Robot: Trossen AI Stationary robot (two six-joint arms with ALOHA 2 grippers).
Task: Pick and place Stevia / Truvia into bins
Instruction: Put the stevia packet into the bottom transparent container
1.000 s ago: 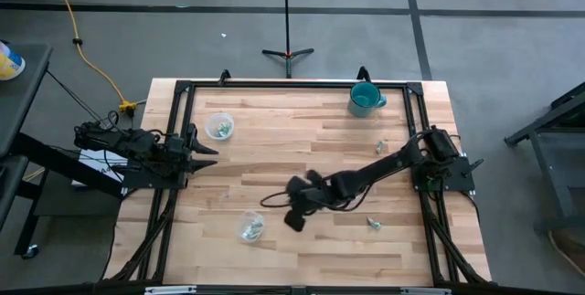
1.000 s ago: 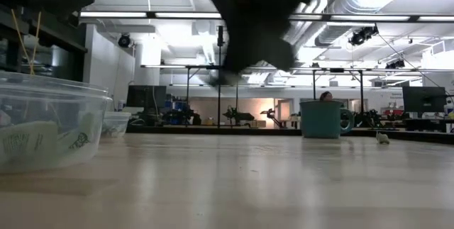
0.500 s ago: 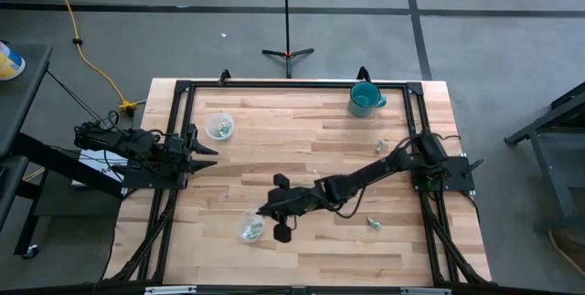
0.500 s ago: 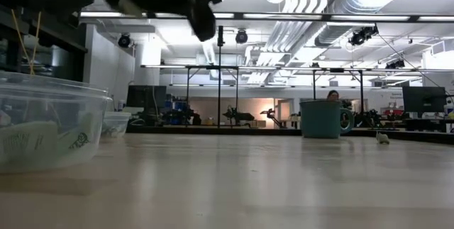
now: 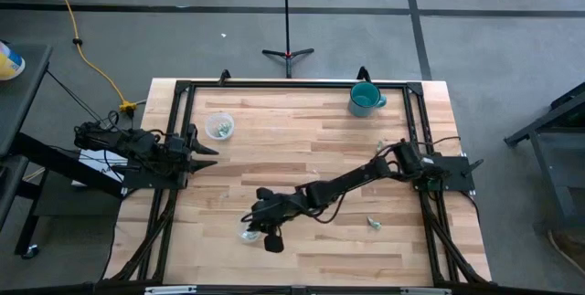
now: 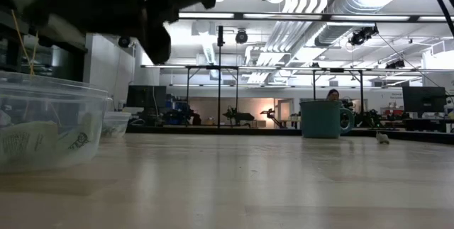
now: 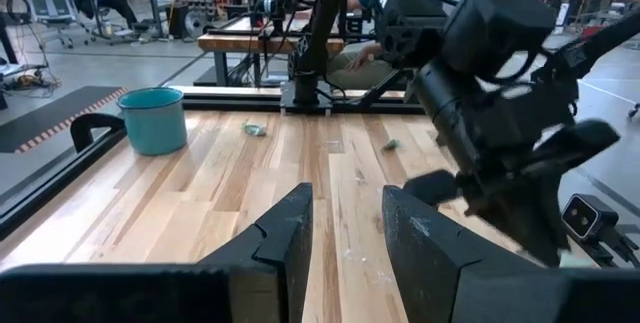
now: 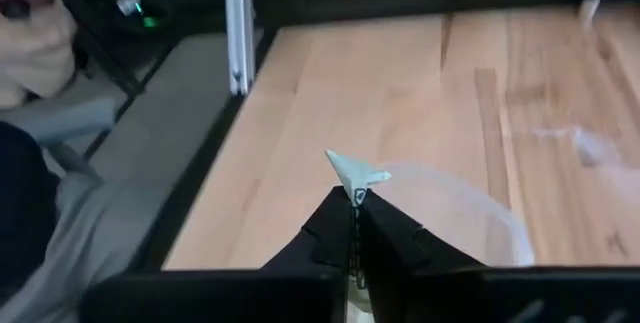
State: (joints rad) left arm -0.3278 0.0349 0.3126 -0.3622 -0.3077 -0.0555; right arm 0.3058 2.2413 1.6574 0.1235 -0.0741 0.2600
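I am holding my right end effector (image 8: 355, 225) clamped on a sachet (image 8: 356, 172) right above the near cup (image 8: 455, 213); I am centring over its rim before releasing. My left end effector (image 7: 345, 225), fingers apart, is waiting at the bench (image 5: 311, 140) edge

A teal ceramic mug with a handle (image 5: 365, 100) stands upright near the far right corner of the light butcher-block wooden table (image 5: 302, 149). A yellow cable (image 5: 80, 39) trails across the grey floor beyond the table's left side, and a black tripod stand (image 5: 287, 52) rises behind its far edge.
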